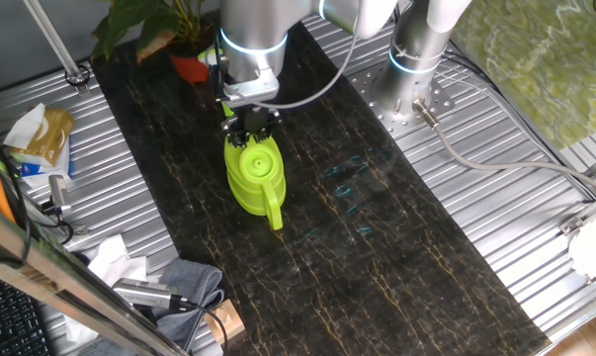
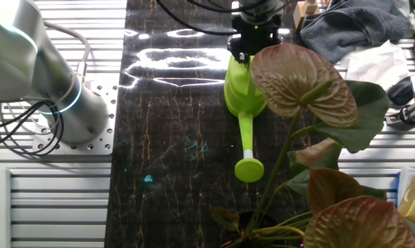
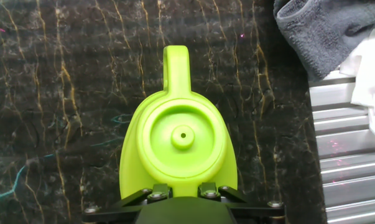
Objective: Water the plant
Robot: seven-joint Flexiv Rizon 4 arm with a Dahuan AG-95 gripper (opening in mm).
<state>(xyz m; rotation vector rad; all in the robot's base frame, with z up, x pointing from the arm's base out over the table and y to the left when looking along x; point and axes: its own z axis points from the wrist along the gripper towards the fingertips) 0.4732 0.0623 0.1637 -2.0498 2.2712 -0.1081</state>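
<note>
A lime-green watering can stands upright on the dark marbled mat. It also shows in the other fixed view and fills the hand view, with its handle pointing away from the hand. My gripper is directly over the can's spout side, its fingers on both sides of the green rim by the lid and closed on it. The plant, with broad green and brownish leaves in an orange-red pot, stands at the mat's far end. Its leaves partly hide the can in the other fixed view.
A grey cloth lies at the mat's near left corner, with white tissue and a wood block beside it. A yellow bag lies on the ribbed metal table. The arm's base stands to the right.
</note>
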